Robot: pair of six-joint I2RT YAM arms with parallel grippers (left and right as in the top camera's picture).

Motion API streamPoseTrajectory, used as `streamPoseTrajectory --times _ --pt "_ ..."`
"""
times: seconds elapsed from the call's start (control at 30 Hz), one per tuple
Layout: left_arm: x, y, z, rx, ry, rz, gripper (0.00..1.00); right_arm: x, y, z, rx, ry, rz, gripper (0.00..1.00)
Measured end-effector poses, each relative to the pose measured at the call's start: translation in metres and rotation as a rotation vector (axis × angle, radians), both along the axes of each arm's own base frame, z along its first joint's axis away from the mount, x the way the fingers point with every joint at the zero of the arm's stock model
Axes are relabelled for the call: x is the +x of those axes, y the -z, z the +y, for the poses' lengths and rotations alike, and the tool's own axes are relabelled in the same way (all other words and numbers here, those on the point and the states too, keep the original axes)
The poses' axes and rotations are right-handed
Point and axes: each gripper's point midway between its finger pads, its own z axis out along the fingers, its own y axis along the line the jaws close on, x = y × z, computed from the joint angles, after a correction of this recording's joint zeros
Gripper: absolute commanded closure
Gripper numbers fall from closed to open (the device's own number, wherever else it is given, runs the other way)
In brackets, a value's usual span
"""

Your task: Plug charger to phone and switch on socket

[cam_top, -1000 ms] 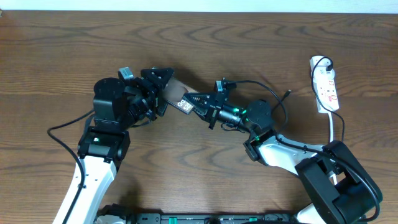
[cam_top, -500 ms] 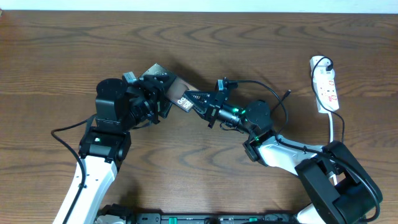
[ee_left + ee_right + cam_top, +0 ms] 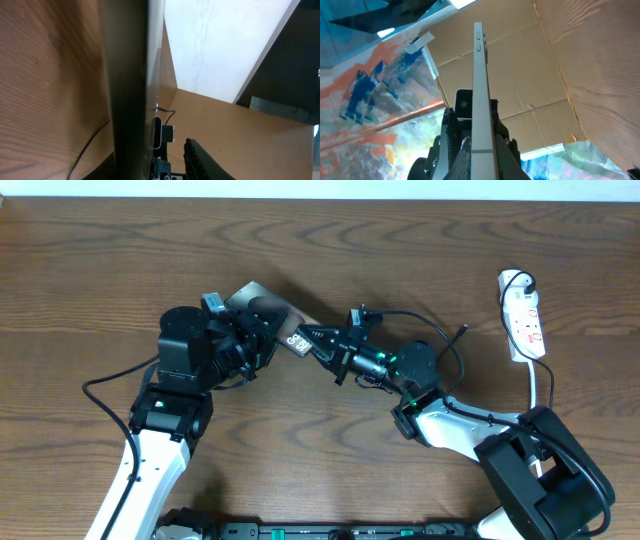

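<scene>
The phone (image 3: pixel 283 315), a bronze-brown slab, hangs over the table's middle between both arms. My right gripper (image 3: pixel 312 340) is shut on its near-right end. In the right wrist view the phone (image 3: pixel 479 90) stands edge-on, pinched between both pads. My left gripper (image 3: pixel 258 322) straddles its other end. In the left wrist view the phone's dark edge (image 3: pixel 131 90) stands just left of the middle, and one finger (image 3: pixel 200 161) stands a small gap away; the other finger shows partly at the phone's bottom left. The charger's thin black end (image 3: pixel 462 332) lies loose on the table. The socket (image 3: pixel 526 320) lies at the far right.
The socket's white cord (image 3: pixel 536 385) runs toward the right arm's base (image 3: pixel 540 480). Black cables loop above the right arm (image 3: pixel 425 318) and left of the left arm (image 3: pixel 105 385). Bare wood stretches along the far side (image 3: pixel 120 250).
My left gripper has shifted a little right and toward me, onto the phone, and its jaws have narrowed. More of the phone's far end shows now. The right gripper has kept its hold.
</scene>
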Motion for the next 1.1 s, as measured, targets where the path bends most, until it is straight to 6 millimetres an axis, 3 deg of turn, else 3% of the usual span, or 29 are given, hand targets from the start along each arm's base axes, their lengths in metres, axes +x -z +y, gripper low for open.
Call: streamPoseTrajectory --times 0.27,0.43,0.87,0.93,1.1 --pt "0.000 0.001 0.001 0.033 0.011 -0.025 0.92 -0.008 -0.010 0.002 0.027 -0.035 -0.043 0.99" --pt "0.001 0.001 0.001 0.048 0.017 -0.041 0.92 -0.008 -0.011 0.001 0.037 -0.032 -0.028 0.98" --pt "0.003 0.003 0.005 0.065 -0.009 -0.038 0.92 -0.023 -0.005 0.012 -0.001 -0.103 -0.056 0.59" --pt "0.004 0.004 0.006 0.073 -0.018 -0.038 0.92 -0.027 0.000 0.014 -0.028 -0.124 -0.077 0.55" --pt "-0.001 0.022 0.015 0.178 -0.009 -0.020 0.92 -0.032 0.026 0.017 -0.138 -0.164 -0.109 0.34"
